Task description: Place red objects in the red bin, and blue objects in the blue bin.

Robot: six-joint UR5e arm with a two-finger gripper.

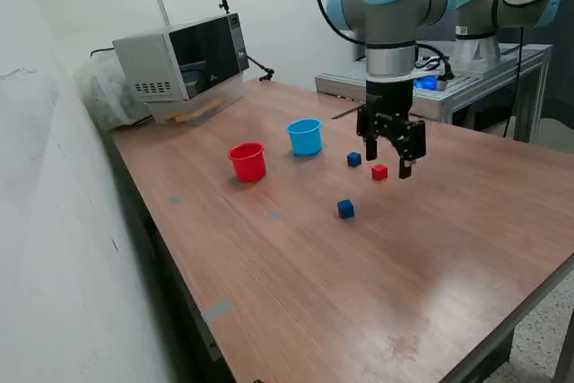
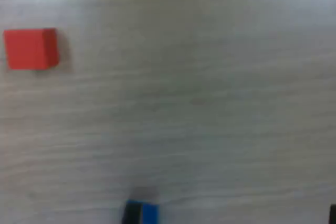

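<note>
- Fingers (image 1: 391, 157) hanging apart above the counter (image 1: 377, 275), nothing between them, tips pointing straight down.
- Red cube (image 1: 379, 171) sitting just beside and below the fingers, a little toward the exterior view's left of the fingertips; the blue cube toward the near counter edge seemingly the nearest piece, so probably the next pick.
- Needed, by the look of it: a small sideways shift over that blue cube, then a straight descent. No long axis to worry about on a cube; only a matter of lining the fingers up with two flat faces.
- In the wrist view, blue cube off near one edge rather than centred, so not yet lined up.
- Blue cube (image 1: 354, 160) just beyond the red cube, toward the blue cup; clear of the descent.
- Second blue cube (image 1: 345, 209) apart from the red cube, toward the near counter edge; likely the one to grasp. One blue cube (image 2: 143, 212) at the wrist view's edge; probably this one.
- Red cup (image 1: 247, 161) well apart from the red cube, past the blue cup (image 1: 305, 136) toward the exterior view's left; both upright, open path between.
- Only one red cube visible.
- Microwave (image 1: 184, 60) at the far corner, beyond the cups, out of the way.
</note>
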